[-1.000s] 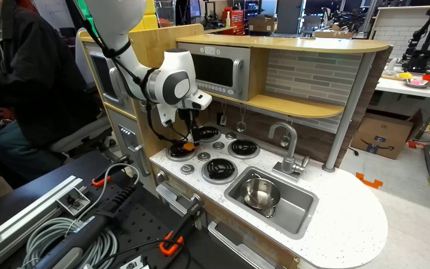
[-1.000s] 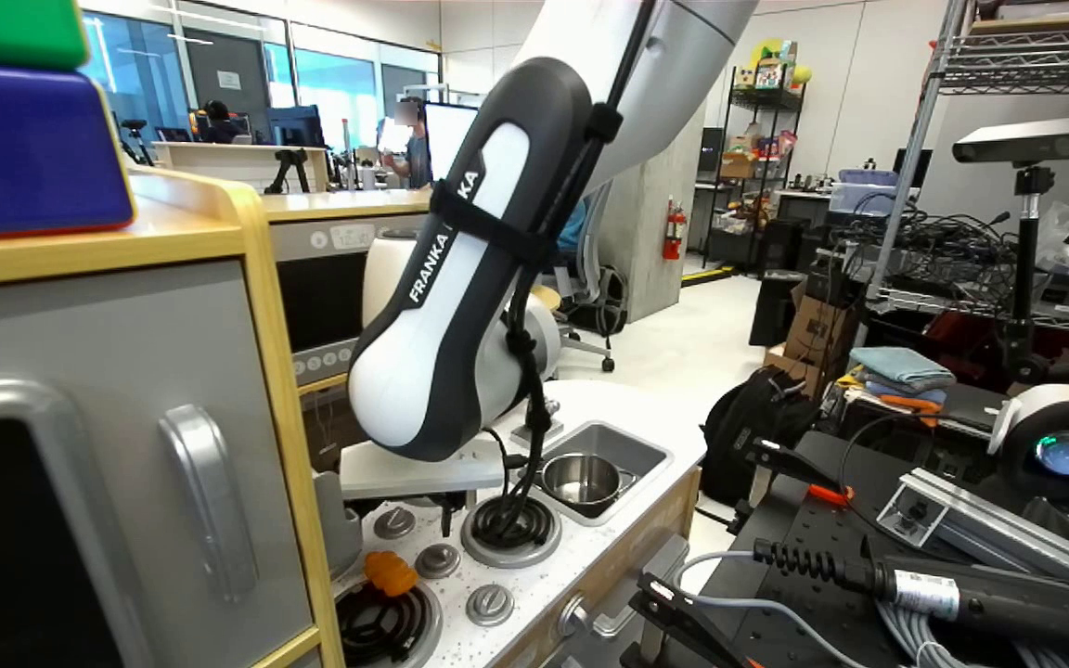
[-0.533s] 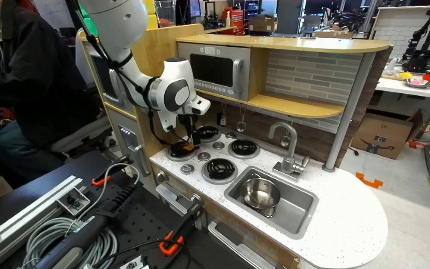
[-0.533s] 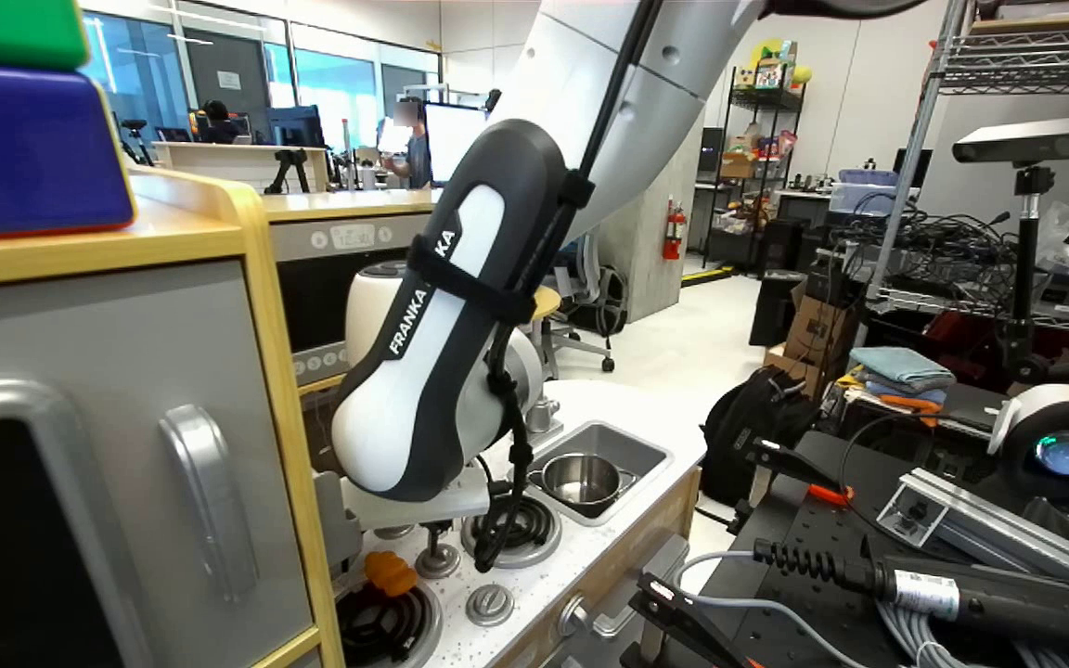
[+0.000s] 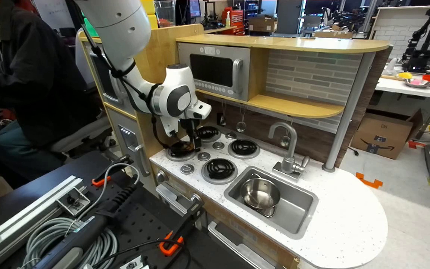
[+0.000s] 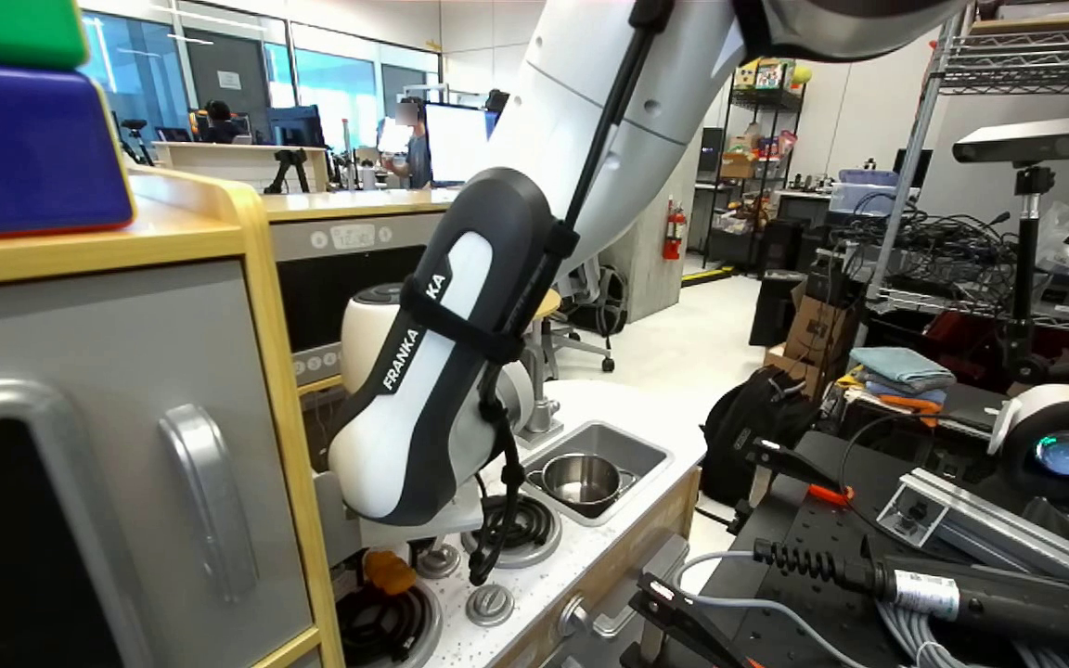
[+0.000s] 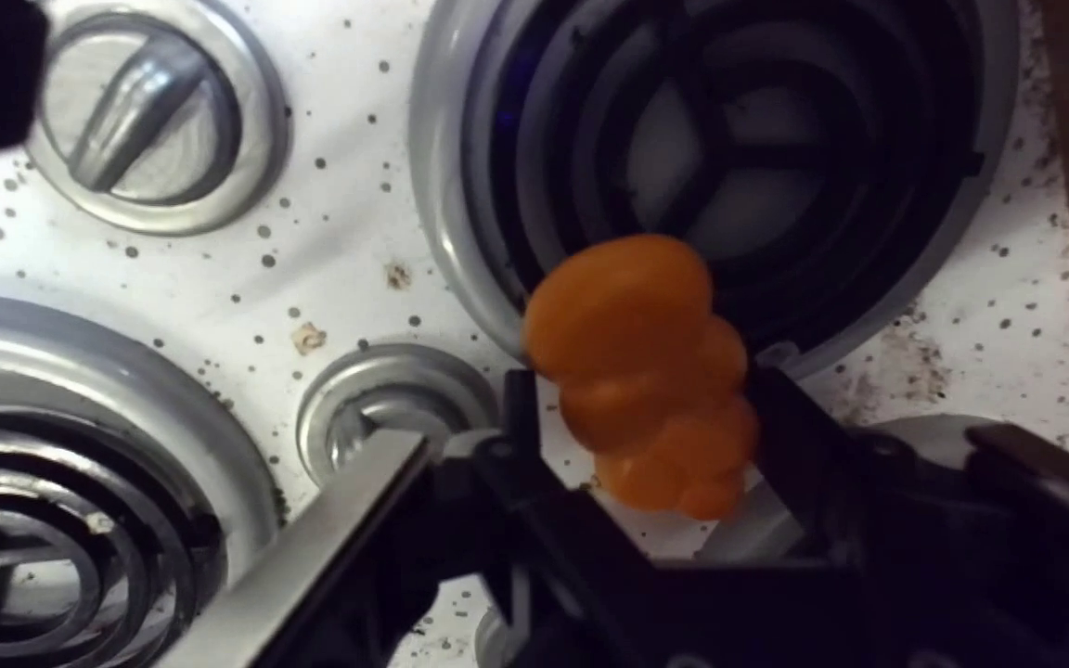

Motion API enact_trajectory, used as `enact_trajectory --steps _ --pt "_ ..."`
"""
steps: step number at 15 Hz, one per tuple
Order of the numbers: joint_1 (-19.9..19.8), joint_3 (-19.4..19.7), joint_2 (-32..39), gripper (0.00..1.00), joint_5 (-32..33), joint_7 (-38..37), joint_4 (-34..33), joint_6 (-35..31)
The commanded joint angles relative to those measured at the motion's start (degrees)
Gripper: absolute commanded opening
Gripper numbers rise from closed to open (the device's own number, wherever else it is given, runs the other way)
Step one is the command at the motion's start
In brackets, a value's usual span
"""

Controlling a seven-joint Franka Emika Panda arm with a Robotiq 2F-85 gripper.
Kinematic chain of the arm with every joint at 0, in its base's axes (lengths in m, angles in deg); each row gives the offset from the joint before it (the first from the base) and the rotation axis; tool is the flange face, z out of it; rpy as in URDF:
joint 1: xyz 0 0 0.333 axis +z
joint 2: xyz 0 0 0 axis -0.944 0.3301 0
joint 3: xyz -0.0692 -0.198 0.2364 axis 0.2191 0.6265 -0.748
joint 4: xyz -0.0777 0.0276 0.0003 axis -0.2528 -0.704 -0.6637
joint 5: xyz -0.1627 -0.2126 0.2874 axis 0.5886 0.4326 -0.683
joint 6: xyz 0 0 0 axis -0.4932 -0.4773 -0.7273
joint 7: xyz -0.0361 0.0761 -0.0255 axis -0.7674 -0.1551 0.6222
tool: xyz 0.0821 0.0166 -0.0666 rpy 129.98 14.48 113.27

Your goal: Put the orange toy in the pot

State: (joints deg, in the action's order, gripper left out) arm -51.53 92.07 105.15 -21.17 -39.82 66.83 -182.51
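Observation:
The orange toy (image 7: 641,362), lumpy and rounded, lies at the rim of a black-coiled burner in the wrist view. My gripper (image 7: 643,374) is around it, one finger on each side. The right-hand finger (image 7: 799,436) appears to touch the toy, while a strip of white counter shows between the toy and the left-hand finger (image 7: 522,417). In an exterior view the toy (image 6: 390,571) shows beneath the arm, with the fingers mostly hidden; in an exterior view the gripper (image 5: 196,144) largely covers it. The shiny silver pot (image 5: 260,194) stands in the sink, seen in both exterior views.
Several burners and knobs lie between the gripper and the steel sink (image 5: 304,220). A curved faucet (image 5: 289,145) rises behind the basin. The microwave (image 5: 215,71) and wooden shelf (image 5: 297,106) overhang the back. A tall cabinet (image 6: 126,445) stands close beside the toy's burner.
The arm has come down, bringing the gripper around the toy. More of the toy is now covered by the gripper in an exterior view. The toy and pot have stayed in place.

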Motion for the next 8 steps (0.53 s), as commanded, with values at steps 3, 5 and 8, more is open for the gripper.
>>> enact_trajectory --steps 3,5,8 --pt "0.98 0.91 1.27 0.17 -2.45 0.61 -2.64 1.04" --pt "0.65 0.7 0.07 0.17 -2.72 0.74 -1.41 1.28" --pt "0.54 2.09 -2.26 0.17 -3.43 -0.06 1.46 1.45"
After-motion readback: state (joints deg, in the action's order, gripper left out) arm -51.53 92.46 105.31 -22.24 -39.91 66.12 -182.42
